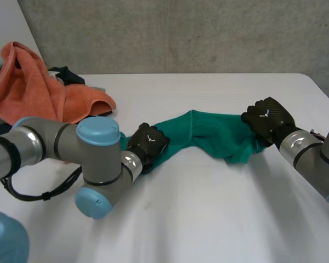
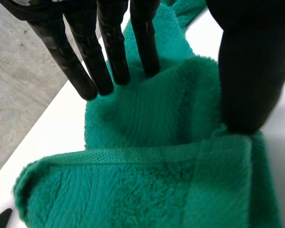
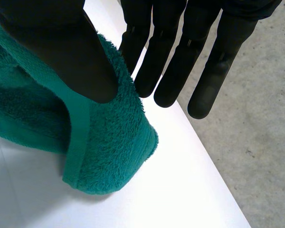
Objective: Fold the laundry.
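Observation:
A green towel (image 1: 208, 134) lies stretched and bunched across the middle of the white table (image 1: 208, 219), between my two hands. My left hand (image 1: 147, 143) sits on its left end. There the fingers (image 2: 80, 61) are straight with their tips on a raised fold of the towel (image 2: 147, 190), and the thumb (image 2: 247, 71) presses on the hem, well apart from them. My right hand (image 1: 267, 118) holds the towel's right end. Its thumb (image 3: 61, 52) pinches the towel's hemmed edge (image 3: 109, 152) against straight fingers, lifting that end slightly off the table.
A crumpled orange towel (image 1: 38, 87) is heaped at the back left of the table, with a dark item (image 1: 68, 74) behind it. The table's right edge (image 3: 199, 161) runs close beside my right hand, with grey floor beyond.

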